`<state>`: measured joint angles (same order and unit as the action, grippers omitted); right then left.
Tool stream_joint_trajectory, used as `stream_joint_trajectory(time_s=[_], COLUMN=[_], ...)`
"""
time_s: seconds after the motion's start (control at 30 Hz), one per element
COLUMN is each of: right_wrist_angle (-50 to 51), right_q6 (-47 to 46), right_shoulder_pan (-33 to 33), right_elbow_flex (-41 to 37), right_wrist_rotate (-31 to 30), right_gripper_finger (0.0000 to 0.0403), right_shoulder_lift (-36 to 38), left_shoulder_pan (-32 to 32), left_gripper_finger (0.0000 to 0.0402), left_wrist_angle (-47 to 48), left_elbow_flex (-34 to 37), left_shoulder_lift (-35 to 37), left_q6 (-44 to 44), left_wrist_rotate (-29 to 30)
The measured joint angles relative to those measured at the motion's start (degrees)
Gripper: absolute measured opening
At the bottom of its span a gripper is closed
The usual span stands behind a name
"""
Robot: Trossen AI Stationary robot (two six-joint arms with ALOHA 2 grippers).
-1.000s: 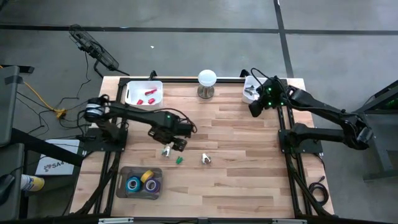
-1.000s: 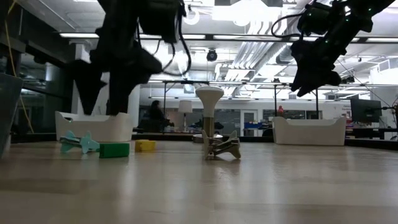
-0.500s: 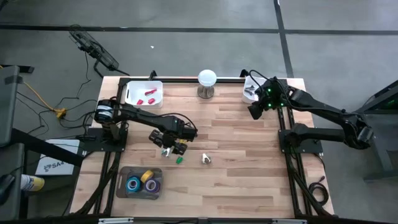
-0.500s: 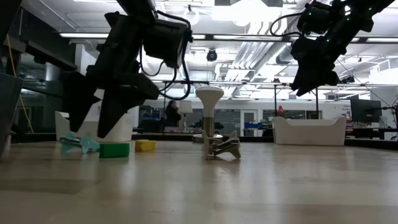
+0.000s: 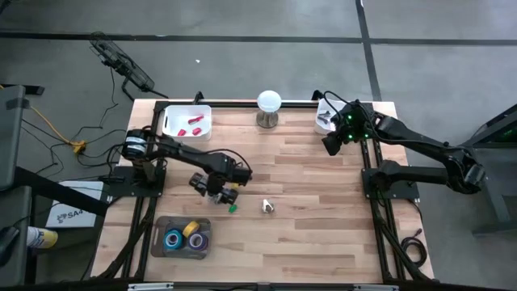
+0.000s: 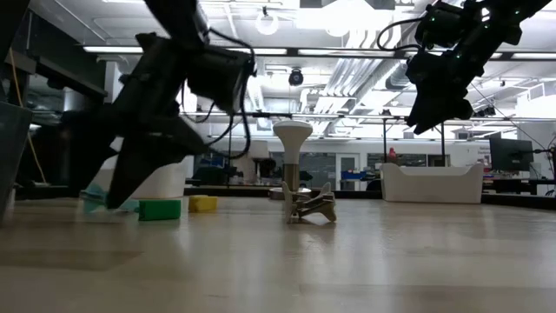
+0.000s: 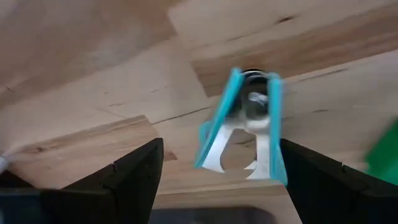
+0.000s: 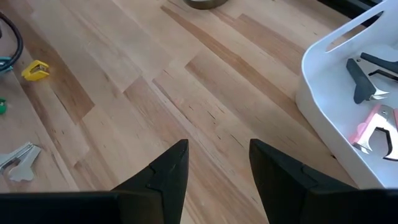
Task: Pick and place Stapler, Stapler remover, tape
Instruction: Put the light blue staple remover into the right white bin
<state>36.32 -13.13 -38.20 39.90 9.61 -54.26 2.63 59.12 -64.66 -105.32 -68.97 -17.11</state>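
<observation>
The left gripper (image 5: 215, 191) sits low over the middle-left of the table (image 5: 323, 226), fingers spread wide and empty, directly over the teal staple remover (image 7: 245, 127). In the left wrist view the remover lies flat on the wood between the two dark fingers (image 7: 134, 171), one finger standing clear of it on each side, and its long axis runs along the camera's line of sight, so the narrow width lies across the gap (a favourable orientation for a straight closing move). In the low view the remover (image 6: 104, 199) shows partly behind this gripper, which is close to the table surface. A small green stapler (image 5: 233, 208) lies just beside the remover, toward the front edge, and it is judged the main obstruction if a finger drifts sideways. A second, silver staple remover (image 5: 267, 207) lies near but apart, toward the right arm's side. The tape rolls (image 5: 184, 237) rest in the dark tray (image 5: 157, 242) at the front left, and the white bin (image 5: 171, 120) at the rear left holds small red items. The right gripper (image 5: 330, 142) waits raised at the rear right, fingers apart and empty, beside a white bin (image 8: 323, 106) holding staple removers. The left arm is clearly the nearer one; open wood surrounds the target on the remaining sides.
</observation>
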Motion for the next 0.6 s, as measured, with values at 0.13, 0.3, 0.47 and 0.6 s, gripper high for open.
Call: stream_joint_trajectory(time_s=[0.13,0.3,0.47,0.6], right_wrist_angle=[0.0,-0.1,-0.1,-0.1], right_q6=[0.1,0.2,0.2,0.2], right_shoulder_pan=[0.0,0.0,0.0,0.0], right_elbow_flex=[0.0,0.0,0.0,0.0], right_wrist_rotate=[0.0,0.0,0.0,0.0], right_gripper_finger=[0.0161,0.0161,0.0161,0.0161], right_shoulder_lift=[0.0,0.0,0.0,0.0], left_shoulder_pan=[0.0,0.0,0.0,0.0], left_gripper_finger=[0.03,0.03,0.03,0.03], left_wrist_angle=[-2.8,-4.9,-5.0,-5.1], left_elbow_flex=[1.9,2.1,2.1,2.1], left_shoulder_lift=[0.0,0.1,0.1,0.1], left_q6=[0.2,3.1,8.6,10.3], left_wrist_rotate=[-0.4,0.0,1.2,1.4])
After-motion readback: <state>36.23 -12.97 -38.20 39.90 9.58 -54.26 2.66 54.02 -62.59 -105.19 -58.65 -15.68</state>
